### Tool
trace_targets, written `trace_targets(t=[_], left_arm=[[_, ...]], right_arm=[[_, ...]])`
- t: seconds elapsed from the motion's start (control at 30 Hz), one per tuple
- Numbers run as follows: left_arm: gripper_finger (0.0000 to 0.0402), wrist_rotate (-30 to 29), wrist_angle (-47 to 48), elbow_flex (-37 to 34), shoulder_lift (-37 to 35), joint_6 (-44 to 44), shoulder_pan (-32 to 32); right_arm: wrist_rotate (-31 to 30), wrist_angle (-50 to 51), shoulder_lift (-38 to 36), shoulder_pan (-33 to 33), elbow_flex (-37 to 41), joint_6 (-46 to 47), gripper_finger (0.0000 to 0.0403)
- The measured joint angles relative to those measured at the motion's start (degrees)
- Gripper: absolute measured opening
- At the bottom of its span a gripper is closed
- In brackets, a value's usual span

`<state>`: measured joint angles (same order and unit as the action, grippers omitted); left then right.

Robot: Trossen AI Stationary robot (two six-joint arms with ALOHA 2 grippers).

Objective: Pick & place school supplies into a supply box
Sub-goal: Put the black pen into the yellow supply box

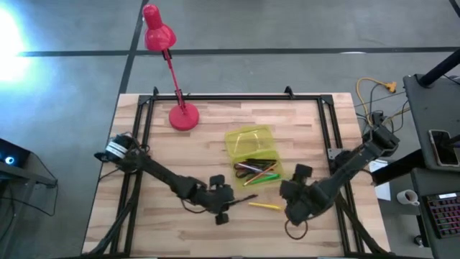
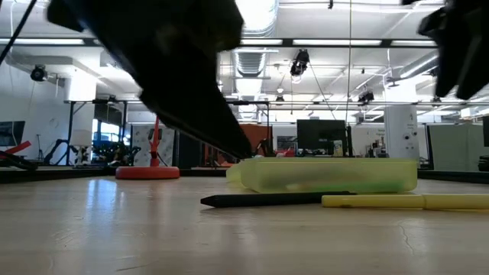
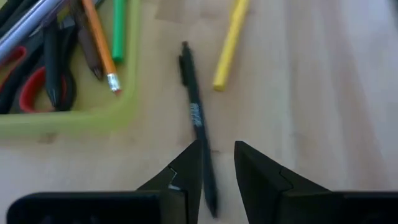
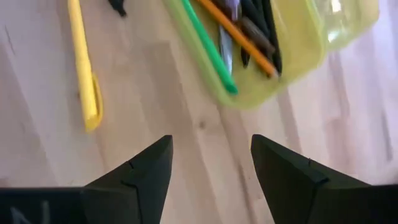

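Note:
A black pen point(image 3: 194, 106) lies flat on the table just near of the yellow-green supply box point(image 1: 248, 134). A yellow marker point(image 1: 264, 206) lies flat to the pen's right. In the box lie an orange pencil point(image 3: 99, 37), a green marker point(image 4: 205, 43), red-handled scissors point(image 3: 28, 93) and dark pens. My left gripper point(image 3: 217, 149) is open, and its fingers stand on either side of the pen's near end; the low view shows it above the pen point(image 2: 267, 200). My right gripper point(image 4: 211, 143) is open over bare table beside the box's near right corner point(image 4: 249, 93).
A red desk lamp stands with its base point(image 1: 183, 116) on the table's far left part, beyond the box. Black frame rails point(image 1: 230, 96) run along the far and side edges. Bare wood lies near of the pen and the marker.

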<state>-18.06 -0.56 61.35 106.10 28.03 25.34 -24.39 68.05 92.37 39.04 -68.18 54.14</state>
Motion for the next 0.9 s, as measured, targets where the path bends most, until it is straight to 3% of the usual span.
trace_targets(t=[0.13, 0.27, 0.37, 0.9], left_arm=[[0.0077, 0.93, 4.58, 5.89, 3.44, -1.06, -1.94], [0.0077, 7.26, 5.39, 10.41, 6.34, -5.19, -3.79], [0.0077, 8.65, 7.7, 12.54, 8.38, -5.18, -4.87], [0.0077, 8.92, 9.44, 13.12, 11.1, -5.03, -6.66]], right_arm=[[1.23, 3.57, -0.13, 2.93, 0.45, 6.74, 0.021], [1.47, 4.69, -0.45, 5.42, 1.21, 9.24, 0.021], [1.47, 4.67, -0.47, 6.99, 2.15, 10.73, 0.021], [1.43, 4.68, -0.82, 12.71, 6.91, 19.44, 0.021]])
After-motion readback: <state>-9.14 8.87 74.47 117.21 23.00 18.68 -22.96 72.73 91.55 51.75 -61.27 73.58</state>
